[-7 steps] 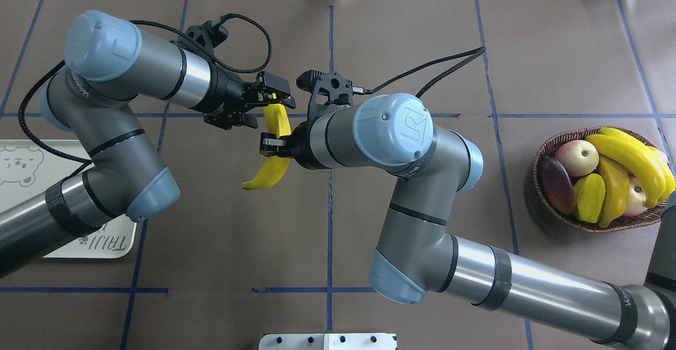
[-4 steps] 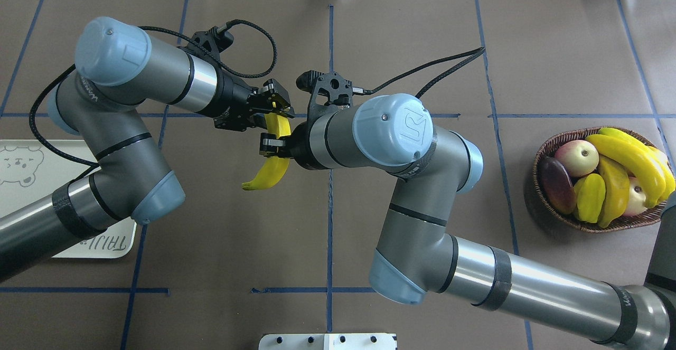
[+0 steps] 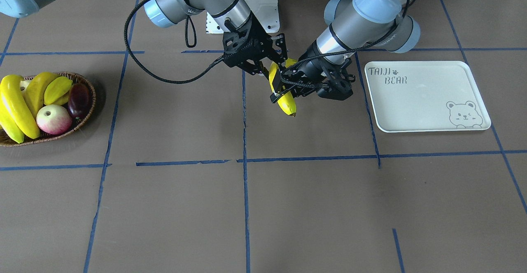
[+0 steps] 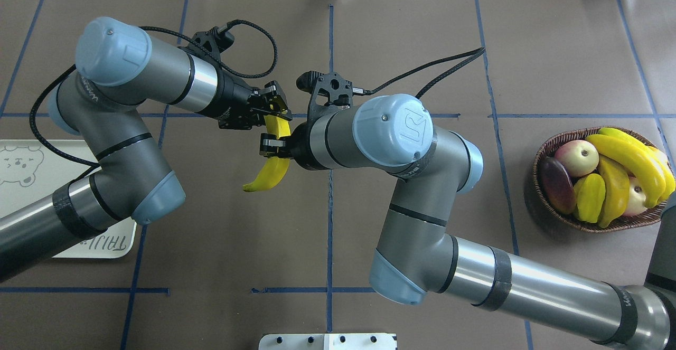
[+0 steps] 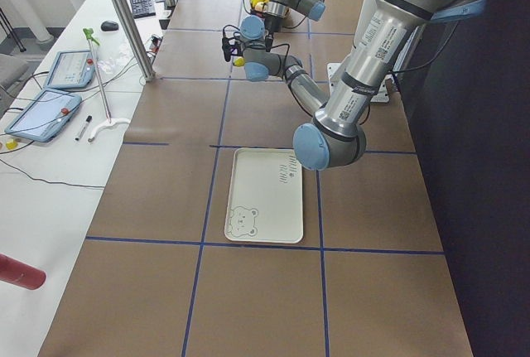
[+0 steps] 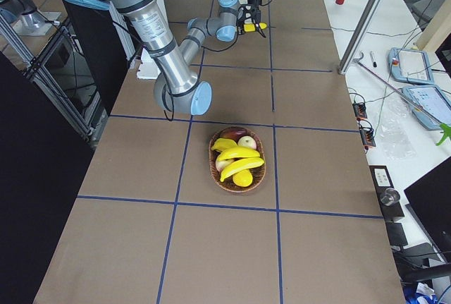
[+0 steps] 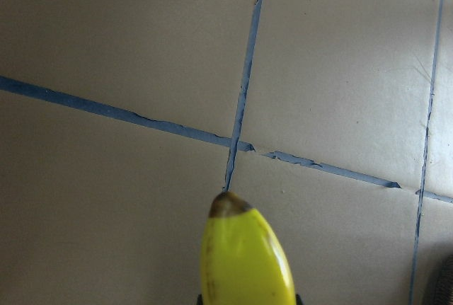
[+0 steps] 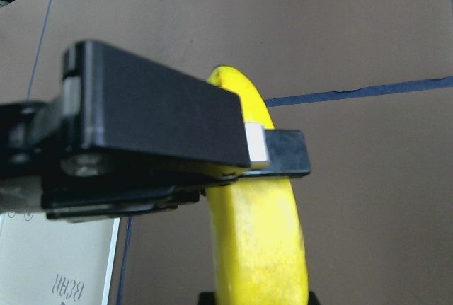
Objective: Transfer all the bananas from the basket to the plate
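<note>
Brown paper covers the table (image 4: 422,33), ruled into squares by blue tape lines (image 4: 330,234), and over its middle we find the two arms meeting above the surface. The step in hand, as we read it, is a hand-over. The right gripper (image 4: 270,147) pinches one banana (image 4: 269,173) around its middle and holds it clear of the table. The left gripper (image 4: 274,112) has its jaws pressed against the sides of the same banana's far end. In the left wrist view the dark tip pokes out from between those jaws, which sit flush on the yellow skin, so we judge both grips to be on. The plate (image 3: 428,96) lies well apart on the left arm's side, with no banana on it yet. The basket (image 3: 93,96) sits at the opposite end, holding three more bananas (image 4: 628,157) among other fruit (image 4: 578,157). We take the task to be about midway. Next, we think, the right jaws must let go and back straight off without dragging the fruit. The left arm would then carry it to the plate, mindful that a hold so near one end may let the banana swing.
</note>
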